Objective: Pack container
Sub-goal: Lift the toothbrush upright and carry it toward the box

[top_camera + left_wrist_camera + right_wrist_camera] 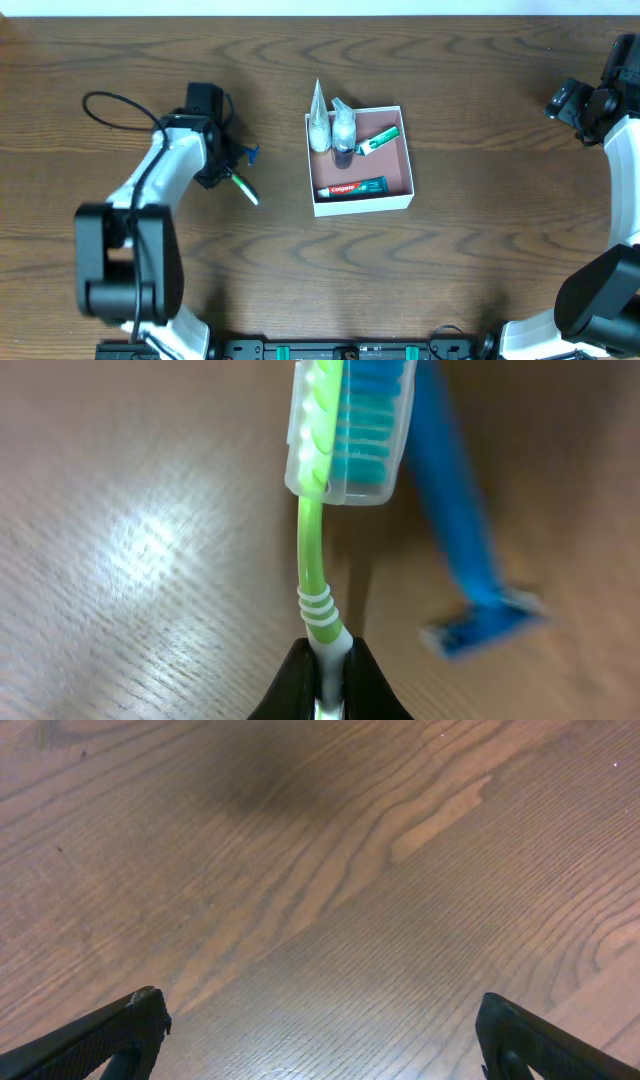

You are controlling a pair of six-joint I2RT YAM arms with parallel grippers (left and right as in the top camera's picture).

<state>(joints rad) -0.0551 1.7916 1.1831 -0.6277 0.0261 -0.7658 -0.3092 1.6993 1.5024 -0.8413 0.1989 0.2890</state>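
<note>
- I see the container (398, 165) at the table's centre, with 2 toothpaste tubes (352, 187) and a small bottle (343, 125) inside.
- My left gripper (328, 660), left of the container, pinches the handle of a green toothbrush (312, 550).
- A blue razor (455, 520) lies just beside the brush head.
- My right gripper (320, 1040) is spread wide over the wood table (300, 870), far right.

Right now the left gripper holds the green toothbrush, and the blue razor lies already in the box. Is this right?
No. The left gripper does hold the green toothbrush, but the blue razor is not in the box: it lies on the table beside the toothbrush, as the left wrist view shows.
</note>
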